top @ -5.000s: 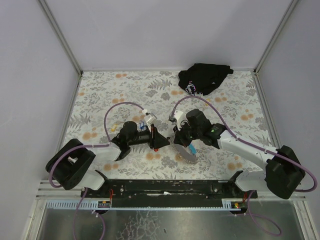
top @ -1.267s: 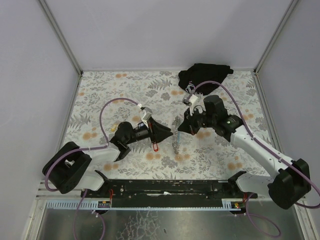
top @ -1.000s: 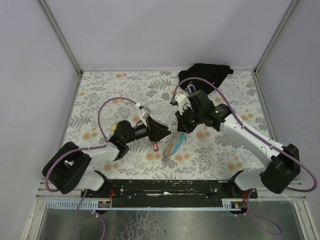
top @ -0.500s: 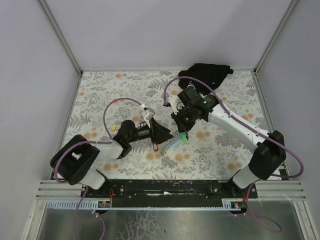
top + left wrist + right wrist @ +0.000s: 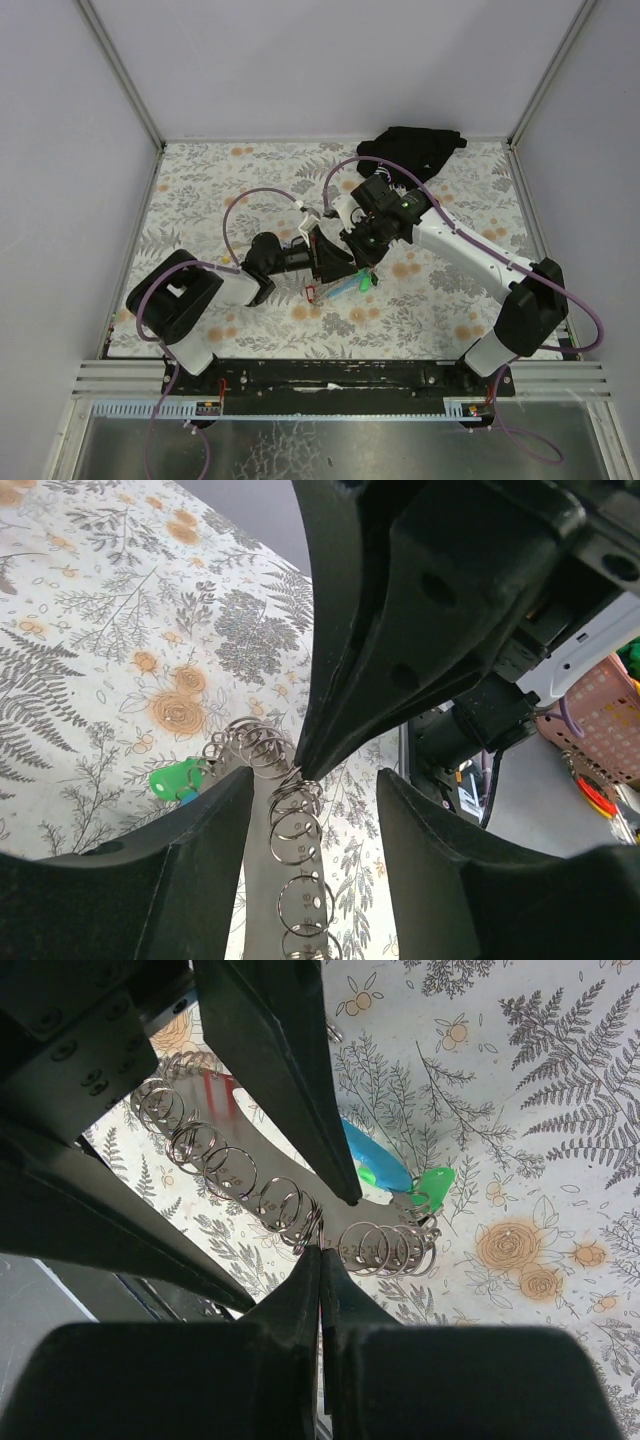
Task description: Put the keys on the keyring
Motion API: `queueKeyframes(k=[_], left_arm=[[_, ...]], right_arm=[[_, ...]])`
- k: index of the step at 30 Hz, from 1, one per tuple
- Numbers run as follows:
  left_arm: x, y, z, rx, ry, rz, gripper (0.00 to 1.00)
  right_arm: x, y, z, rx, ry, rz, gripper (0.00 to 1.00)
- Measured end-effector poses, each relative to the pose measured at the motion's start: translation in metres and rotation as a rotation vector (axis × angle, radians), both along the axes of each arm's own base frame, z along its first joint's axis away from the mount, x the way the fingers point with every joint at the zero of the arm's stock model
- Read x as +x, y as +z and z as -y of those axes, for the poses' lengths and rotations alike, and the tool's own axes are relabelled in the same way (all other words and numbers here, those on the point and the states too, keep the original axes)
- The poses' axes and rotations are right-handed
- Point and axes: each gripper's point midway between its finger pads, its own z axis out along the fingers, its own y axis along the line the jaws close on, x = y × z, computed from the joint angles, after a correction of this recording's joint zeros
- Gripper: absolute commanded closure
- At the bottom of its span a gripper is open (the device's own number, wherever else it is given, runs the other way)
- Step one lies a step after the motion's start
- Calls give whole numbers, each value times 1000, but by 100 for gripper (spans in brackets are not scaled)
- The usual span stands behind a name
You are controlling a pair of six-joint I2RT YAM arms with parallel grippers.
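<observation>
Site: floral-patterned table [image 5: 200,200]; my two grippers meet nose to nose near its centre.
Left gripper [image 5: 315,772]: jaws stand apart at a middling width and hold nothing. The strap and its rings run between my two fingers without visible contact.
Right gripper [image 5: 320,1252]: jaws closed tip to tip, pinching one ring of the keyring.
Keyring [image 5: 225,1172]: a row of small metal split rings along a light grey strap [image 5: 260,910]. Seen from the top, it lies just at 6 o'clock of both grippers.
Light-blue section [image 5: 375,1165]: at the 3 o'clock end of the strap in the top view, partly hidden by a left finger in the right wrist view.
Green-tagged key [image 5: 435,1186]: at the end of the ring row, just beside the light-blue section. I cannot tell whether it is threaded on.
Red-tagged key [image 5: 311,292]: at the 9 o'clock end of the strap in the top view. It is blurred in the wrist view and its attachment is not discernible.
Black cloth bundle [image 5: 410,155]: at the table's far edge, toward 1 o'clock from the grippers, well apart.
</observation>
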Motion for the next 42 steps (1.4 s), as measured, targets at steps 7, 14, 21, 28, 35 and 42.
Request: queueKeyframes(k=[7,14,21,28,35,42], left_arm=[[-6,-6,4,4,-54,-27,62],[-17,-4,-2,6,-69,-32,71],[-44,21,-5,-25,-140,32,71],[-47,12,-14,8,-111,10,66],[-14,18,-17,31,-12,66,66],[0,4,-4,60,-45,64,77]], right_arm=[[1,0,1,-6,-2,8,100],[6,3,5,-22,-25,39,100],[11,3,7,-36,-53,64,100],[11,5,6,-30,-48,68,100],[7,12,4,2,-1,77,100],[5,13,1,14,38,77,100]])
